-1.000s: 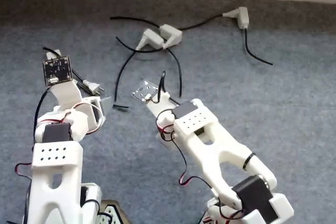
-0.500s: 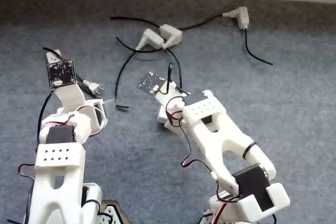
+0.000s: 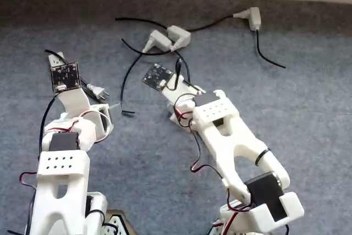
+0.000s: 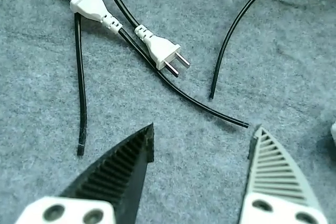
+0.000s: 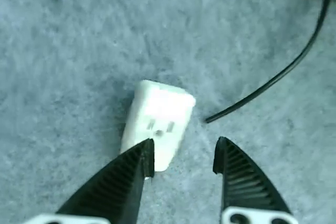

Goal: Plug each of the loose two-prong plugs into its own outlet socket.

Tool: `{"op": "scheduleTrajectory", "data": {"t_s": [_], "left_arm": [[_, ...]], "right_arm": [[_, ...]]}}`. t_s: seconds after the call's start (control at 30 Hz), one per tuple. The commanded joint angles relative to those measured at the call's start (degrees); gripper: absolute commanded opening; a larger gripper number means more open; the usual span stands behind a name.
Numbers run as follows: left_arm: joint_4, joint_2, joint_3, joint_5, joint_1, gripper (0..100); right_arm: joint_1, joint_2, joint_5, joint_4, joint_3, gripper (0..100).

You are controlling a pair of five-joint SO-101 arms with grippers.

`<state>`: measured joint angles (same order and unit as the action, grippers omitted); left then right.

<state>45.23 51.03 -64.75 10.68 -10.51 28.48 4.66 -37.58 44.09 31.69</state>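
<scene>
Eyes on the loose two-prong plug [image 4: 161, 52]: it lies flat on the grey carpet [image 3: 308, 108], pressed right up against a black cable [image 4: 173, 85], with a second plug [image 4: 86, 3] just beyond it. The left gripper [image 4: 203, 132] hangs above, fingers spread wide, and the plug sits ahead of them, not between them. The danger here is that a grab scoops up the cable along with the plug, or pinches the prongs instead of the body, and then lining it up with a socket looks hopeless. Over to the right gripper [image 5: 184, 150]: its fingers are parted a moderate way above the white outlet socket [image 5: 157, 121], but the block sits off to one side, with one fingertip overlapping its edge. If it closes from there, I'd expect the socket to skid or twist away across the carpet rather than get clamped.
</scene>
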Motion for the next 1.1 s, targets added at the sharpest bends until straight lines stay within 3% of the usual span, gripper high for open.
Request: {"op": "scheduleTrajectory", "data": {"t_s": [0.0, 0.1, 0.27, 0.33, 0.43, 0.6, 0.83, 1.07], "left_arm": [[-1.2, 1.1, 0.1, 0.0, 0.8, 29], [-1.2, 1.1, 0.1, 0.0, 0.8, 29], [-3.3, 1.1, -0.9, 0.2, 0.8, 29], [-5.1, 1.1, -1.8, 0.2, 0.8, 29], [-5.6, 1.1, -2.1, 0.3, 0.8, 29], [-5.6, 1.1, -2.3, 0.3, 0.8, 29], [-5.6, 1.1, -2.3, 0.3, 0.8, 29], [-5.7, 1.1, -2.4, 0.3, 0.8, 29]], "right_arm": [[-5.2, 0.5, -4.2, -1.0, -5.2, 19.2], [-10.2, 0.5, -9.0, -1.0, -5.5, 19.2], [-13.3, 1.5, -9.3, 1.2, -6.0, 19.2], [-9.6, 2.9, -8.6, 5.0, -6.7, 19.2], [-2.0, 5.0, -1.3, 9.4, -7.2, 19.2], [6.6, 4.0, 4.0, 6.6, -5.0, 19.2], [4.6, -8.8, 3.8, -6.3, -3.0, 19.2], [-1.7, -12.6, 3.8, -1.9, -12.7, 19.2]]}}
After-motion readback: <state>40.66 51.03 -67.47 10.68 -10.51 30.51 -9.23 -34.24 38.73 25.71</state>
